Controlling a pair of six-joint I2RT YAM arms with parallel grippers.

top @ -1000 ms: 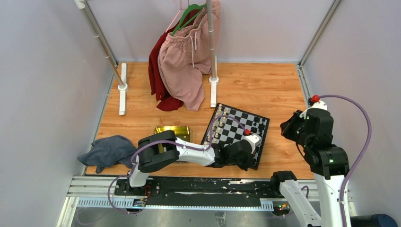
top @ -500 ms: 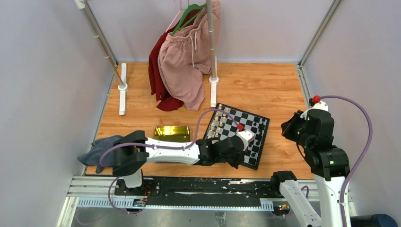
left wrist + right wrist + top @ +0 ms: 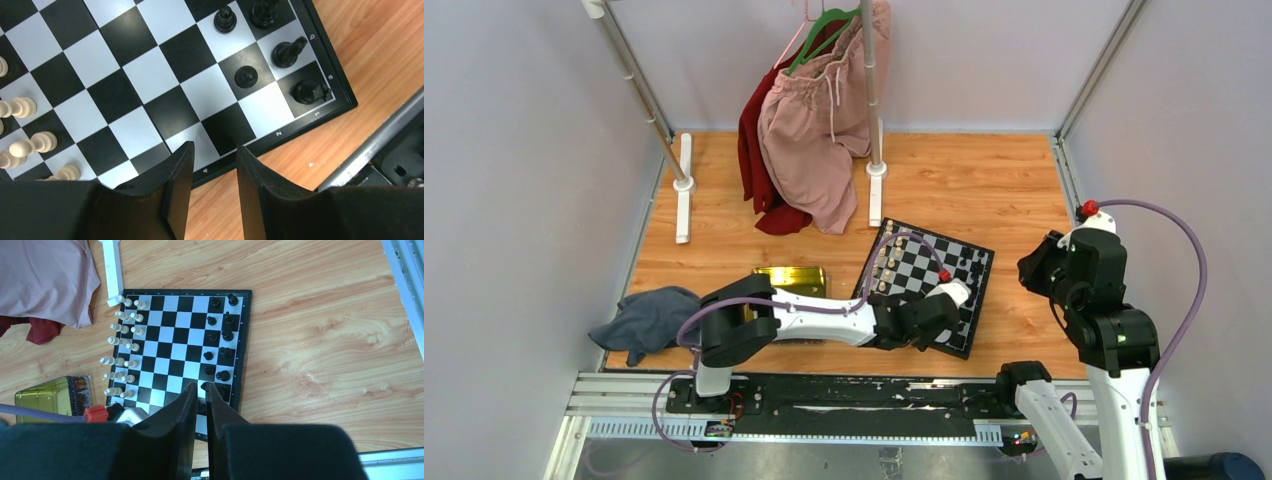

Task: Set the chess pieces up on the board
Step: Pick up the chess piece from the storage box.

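The board (image 3: 921,266) lies on the wooden floor, right of centre. Black chess pieces (image 3: 223,335) stand in its right two columns; several (image 3: 246,76) crowd the corner in the left wrist view, one (image 3: 308,91) on the corner square. Cream pieces (image 3: 122,345) line the left side. My left gripper (image 3: 212,150) hangs over the board's (image 3: 150,75) near edge, open, nothing between its fingers. My right gripper (image 3: 200,387) is high above the board (image 3: 175,355), its fingers parted by a narrow gap and holding nothing.
A yellow-green tin (image 3: 789,283) sits left of the board, beside the left arm. A grey cloth (image 3: 649,320) lies at the near left. Pink and red garments (image 3: 814,130) hang from a rack whose white feet (image 3: 876,190) stand behind the board.
The left jaws have opened from shut, and the left arm's elbow swung left, then back. The right jaws have parted slightly. The right arm stayed in place.
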